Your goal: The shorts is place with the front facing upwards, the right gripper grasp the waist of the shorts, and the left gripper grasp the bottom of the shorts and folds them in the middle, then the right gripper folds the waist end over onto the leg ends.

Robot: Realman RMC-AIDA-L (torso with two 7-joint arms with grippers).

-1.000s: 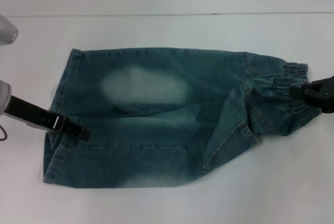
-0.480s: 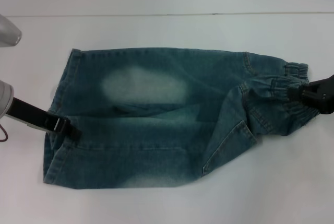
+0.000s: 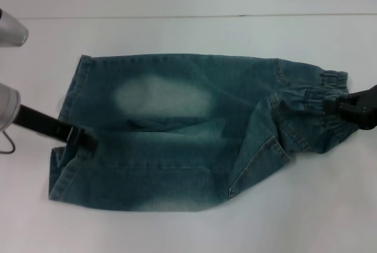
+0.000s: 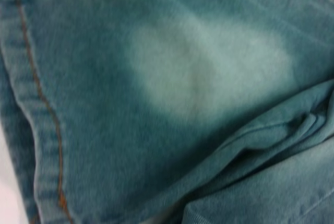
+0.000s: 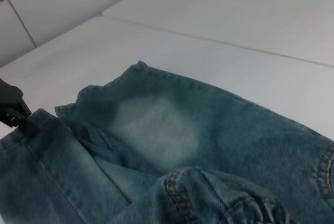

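Observation:
Blue denim shorts (image 3: 177, 135) lie flat on the white table, legs to the left and the elastic waist (image 3: 321, 97) to the right. My left gripper (image 3: 87, 142) sits at the leg hems, between the two legs, shut on the hem, which bunches around it. At the right edge my right gripper (image 3: 336, 105) is shut on the gathered waistband, which is puckered and slightly raised. The left wrist view is filled by denim (image 4: 182, 78) and a stitched hem (image 4: 47, 109). In the right wrist view the bunched waist (image 5: 209, 192) is close and the left gripper (image 5: 20, 117) is far off.
The white table (image 3: 188, 35) stretches around the shorts, with a seam line across the back. Part of my left arm's grey housing (image 3: 9, 29) shows at the far left edge.
My left gripper closed on the hem, and the lower leg's hem drew in with it. The right gripper has stayed almost still on the waist.

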